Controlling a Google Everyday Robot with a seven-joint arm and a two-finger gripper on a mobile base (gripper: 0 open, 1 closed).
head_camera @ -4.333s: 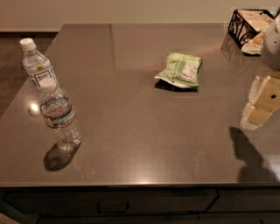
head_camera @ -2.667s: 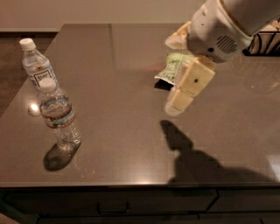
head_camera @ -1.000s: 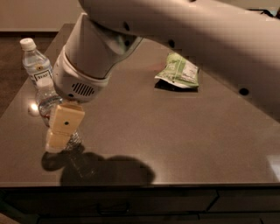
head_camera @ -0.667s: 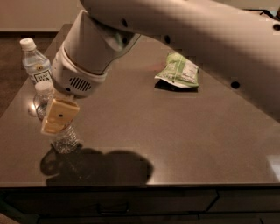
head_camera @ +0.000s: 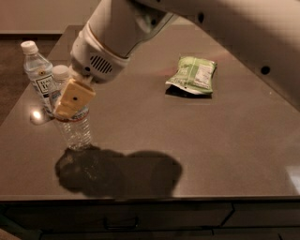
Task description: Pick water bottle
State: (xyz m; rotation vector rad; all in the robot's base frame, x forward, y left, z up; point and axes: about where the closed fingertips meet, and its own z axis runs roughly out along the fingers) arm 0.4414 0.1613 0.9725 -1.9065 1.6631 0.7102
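Dark brown countertop (head_camera: 220,140) with a dull sheen fills most of the view, with a drawer front (head_camera: 140,220) below its near edge, a strip of pale wall (head_camera: 42,14) at the top left and brown floor (head_camera: 9,61) past the left edge. No writing can be read for certain. The slimmer clear bottle (head_camera: 40,77) at the far left carries a white label with dark print too small to make out. The green snack bag (head_camera: 192,75), lying flat well to the right, has a white panel of illegible text. The water bottle (head_camera: 75,131) stands upright near the left side of the counter, just beside and in front of the slimmer bottle, its long axis vertical and its white cap pointing up; a sliver of its red label band shows at mid-height above the ribbed clear body. The white robot arm (head_camera: 122,33) reaches in from the upper right, and the gripper (head_camera: 71,99) sits right at the water bottle's upper half, its tan tip covering the shoulder. The gripper is closing onto the bottle. A broad dark shadow (head_camera: 122,171) spreads over the counter in front of the bottle.
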